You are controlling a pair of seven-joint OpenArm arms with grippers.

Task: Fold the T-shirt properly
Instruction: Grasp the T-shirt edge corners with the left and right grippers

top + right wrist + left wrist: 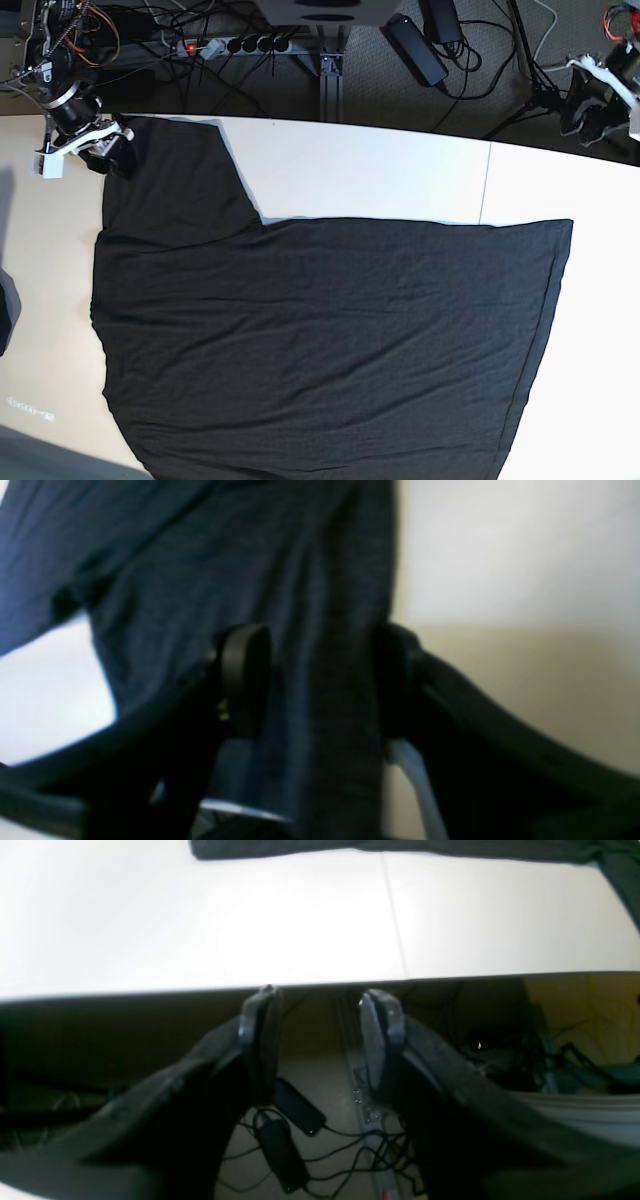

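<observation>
The T-shirt (pixel 330 340) lies spread flat and dark across most of the white desk (pixel 380 170), its print not visible, with one sleeve (pixel 170 170) reaching up toward the far left corner in the base view. The right gripper (pixel 320 680) sits at that sleeve end, its fingers (pixel 245 680) standing wide with a band of the dark cloth running between them; the pads do not look pressed onto the fabric, so I judge it a straddle rather than a firm hold. The left gripper (pixel 320 1025) hangs off the far edge of the desk, well apart from the shirt, its fingers (pixel 257 1030) parted and holding nothing, with only floor cables (pixel 350 1150) below. The step in hand seems to be taking up the sleeve to fold it inward, and little of the folding looks done. To do it well, the right fingers should close low on the sleeve hem, catching both layers, then lift just enough to clear the cloth and carry it over the body without dragging the rest out of shape; the left arm would best come back over the desk to pin or match the other side. The sleeve lies near the desk edge, so a slip could send it over; a power strip (pixel 235 45) and tangled wiring sit just beyond
</observation>
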